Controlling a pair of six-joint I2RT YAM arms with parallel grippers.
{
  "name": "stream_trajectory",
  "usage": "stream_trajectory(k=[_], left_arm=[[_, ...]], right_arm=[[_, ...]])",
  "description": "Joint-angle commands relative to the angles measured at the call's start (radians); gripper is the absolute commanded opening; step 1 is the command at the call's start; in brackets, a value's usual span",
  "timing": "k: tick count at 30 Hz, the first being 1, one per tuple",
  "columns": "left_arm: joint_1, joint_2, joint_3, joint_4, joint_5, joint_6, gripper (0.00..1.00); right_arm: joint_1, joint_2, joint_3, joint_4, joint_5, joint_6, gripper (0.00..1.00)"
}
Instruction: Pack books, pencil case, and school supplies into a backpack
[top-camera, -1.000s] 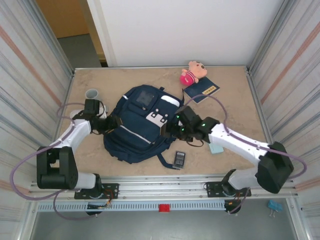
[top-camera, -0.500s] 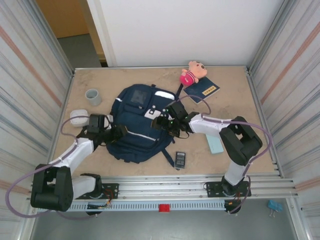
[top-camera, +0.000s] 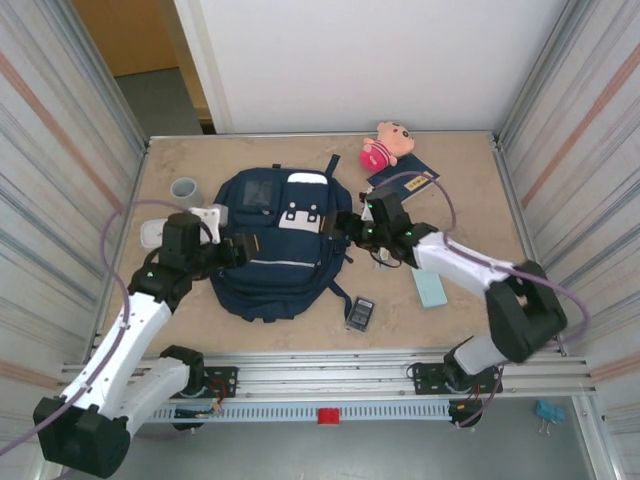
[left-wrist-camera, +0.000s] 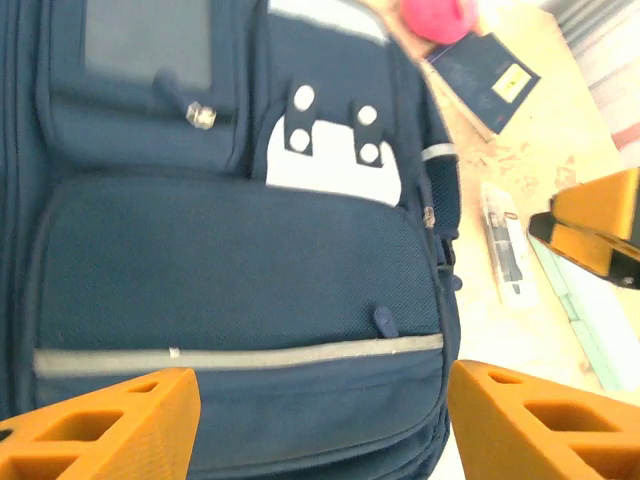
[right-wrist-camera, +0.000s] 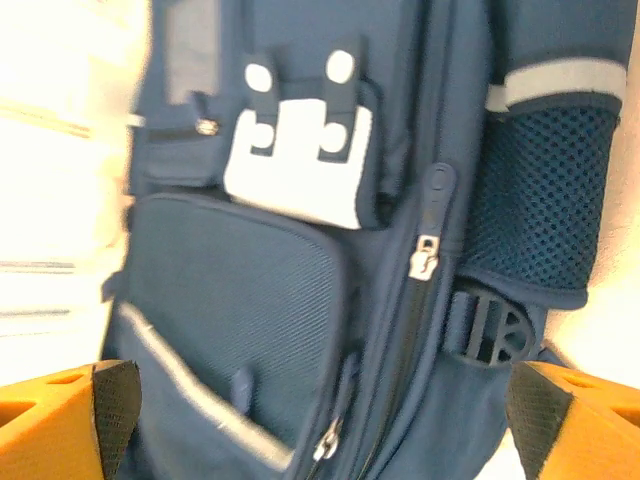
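Observation:
The navy backpack (top-camera: 282, 250) lies flat mid-table, front up, with its top toward the far wall. My left gripper (top-camera: 234, 250) hovers at its left side, open, its orange fingers (left-wrist-camera: 100, 425) straddling the lower front pocket (left-wrist-camera: 240, 290). At the pack's right edge is my right gripper (top-camera: 352, 226), open over the main zipper (right-wrist-camera: 425, 255). The navy booklet (top-camera: 405, 180) lies at the back right. A teal notebook, the dark calculator (top-camera: 361, 312) and a clear-grey oblong item (left-wrist-camera: 505, 250) lie on the table to the right of the pack.
A pink plush toy (top-camera: 388, 143) sits by the booklet. A grey cup (top-camera: 185, 190) and a small white object (top-camera: 155, 233) stand left of the pack. Metal walls close in both sides, and a rail runs along the near edge.
The backpack has turned and shifted so its top faces the far wall. Both arms swung with it, and the left jaws have spread wider.

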Motion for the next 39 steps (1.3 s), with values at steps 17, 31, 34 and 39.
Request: stream_trajectory(k=[17,31,34,39], left_arm=[[-0.303,0.391,0.016,0.145,-0.01,1.084,0.72],[-0.343,0.495,-0.013,0.238,-0.034,1.249,0.79],[-0.345,0.476,-0.016,0.206,0.032,1.266,0.79],[-0.352,0.447,-0.008,0.14,0.077,1.254,0.8]], right_arm=[[-0.004,-0.351,-0.276,-0.012,0.135,-0.062,0.98],[-0.003,-0.375,-0.302,-0.008,0.149,-0.081,0.98],[-0.003,-0.373,-0.302,-0.008,0.153,-0.083,0.98],[-0.003,-0.363,-0.301,-0.008,0.144,-0.084,0.98]])
